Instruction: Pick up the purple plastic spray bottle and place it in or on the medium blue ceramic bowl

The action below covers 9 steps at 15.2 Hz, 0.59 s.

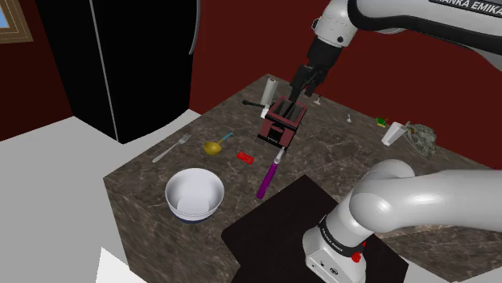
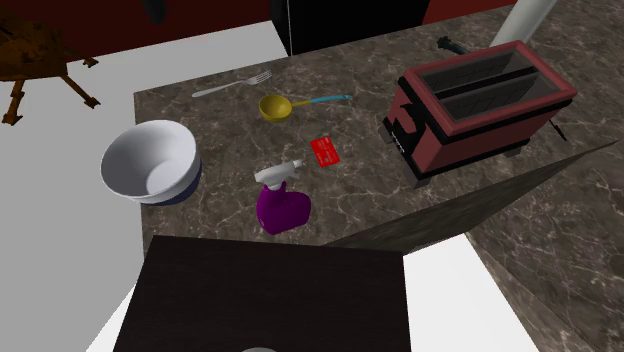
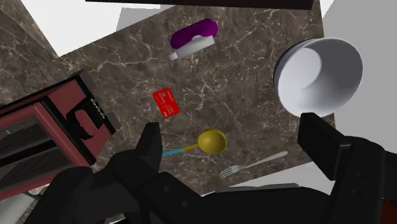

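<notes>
In the shoulder view the gripper [image 1: 299,92] hangs in the upper middle of the frame, right above the dark red toaster [image 1: 283,125]. In the wrist view its two black fingers [image 3: 151,144] stand wide apart with nothing between them.

The purple spray bottle [image 1: 269,174] stands upright on the dark marble counter [image 1: 145,173], just below the toaster in the shoulder view's centre, apart from the gripper. In the second exterior view the bottle [image 2: 282,206] sits at the middle of the frame, its white nozzle pointing to the right, close to the edge of a black mat [image 2: 260,300].

The bowl [image 1: 195,194], white inside and out with a dark blue base, stands upright in the lower left part of the counter, well apart from the bottle; in the second exterior view it [image 2: 150,160] is at the left.

Between them and towards the top lie a red card [image 2: 325,152], a yellow spoon [image 2: 278,106] with a teal handle, and a fork [image 2: 232,84].
</notes>
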Motion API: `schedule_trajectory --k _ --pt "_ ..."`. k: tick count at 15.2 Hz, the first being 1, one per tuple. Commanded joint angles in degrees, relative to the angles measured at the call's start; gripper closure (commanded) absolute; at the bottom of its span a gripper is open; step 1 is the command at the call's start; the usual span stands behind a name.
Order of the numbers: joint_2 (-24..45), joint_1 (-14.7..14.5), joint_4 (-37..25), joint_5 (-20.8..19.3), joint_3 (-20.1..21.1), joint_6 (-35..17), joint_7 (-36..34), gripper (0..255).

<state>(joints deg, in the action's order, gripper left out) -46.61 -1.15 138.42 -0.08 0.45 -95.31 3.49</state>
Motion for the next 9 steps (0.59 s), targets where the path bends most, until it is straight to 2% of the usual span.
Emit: schedule_trajectory --k 1,9 --pt "0.0 0.0 0.0 0.0 0.0 0.0 0.0 0" --pt "9.5 4.8 7.2 2.4 -2.2 -10.9 -7.9 0"
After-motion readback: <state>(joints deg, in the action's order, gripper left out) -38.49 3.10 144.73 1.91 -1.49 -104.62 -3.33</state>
